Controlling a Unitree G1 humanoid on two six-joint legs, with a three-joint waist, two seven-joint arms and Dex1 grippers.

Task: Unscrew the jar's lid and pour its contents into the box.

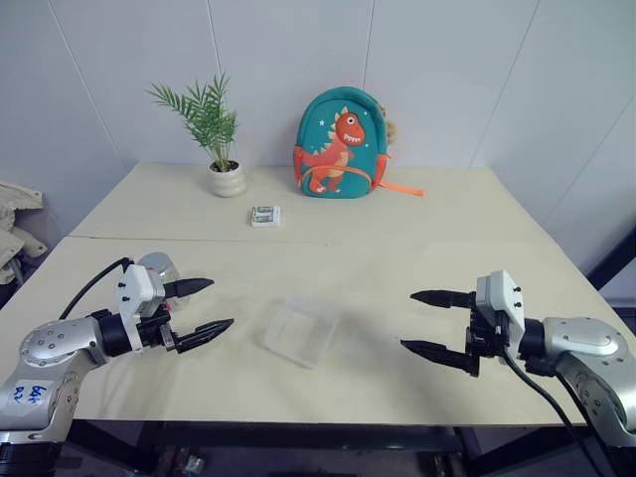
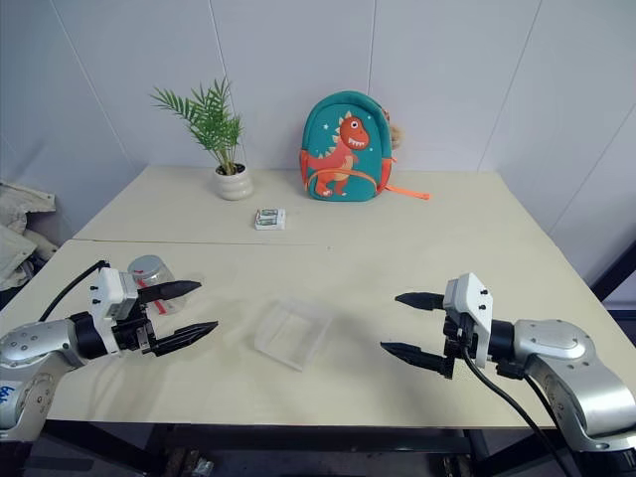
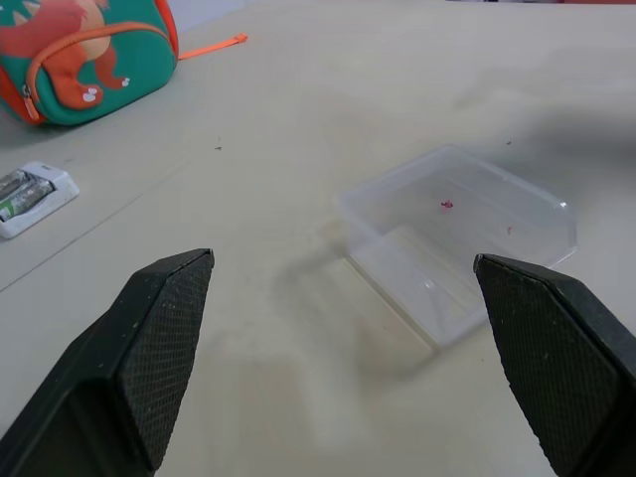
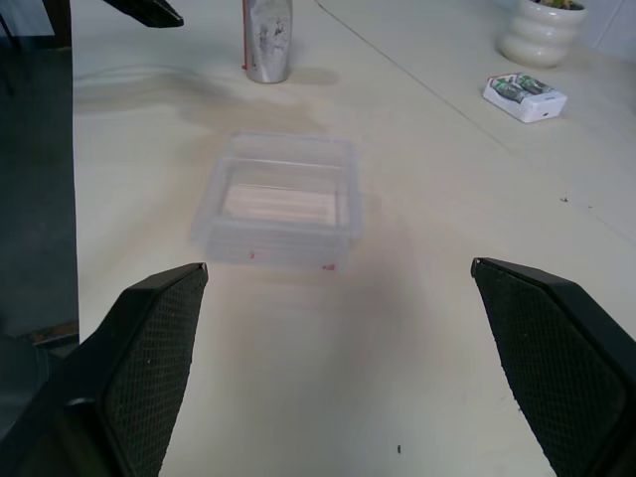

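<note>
The jar (image 1: 159,268), a small silvery can, stands upright on the table just behind my left gripper (image 1: 221,303); its side also shows in the right wrist view (image 4: 266,40). The lid (image 2: 147,264) looks seated on top of it as a pale round disc. The contents are hidden inside. The box (image 1: 301,331), a shallow clear tray, lies at the table's middle between both grippers, and appears ahead of each pair of fingers (image 3: 457,234) (image 4: 283,194). My right gripper (image 1: 407,320) hovers to the box's right. Both grippers point inward, open and holding nothing.
A dinosaur backpack (image 1: 340,144) and a potted plant (image 1: 227,179) stand at the far edge by the wall. A small green-and-white packet (image 1: 265,216) lies beyond the box. A seam crosses the table between them. The near table edge runs below my arms.
</note>
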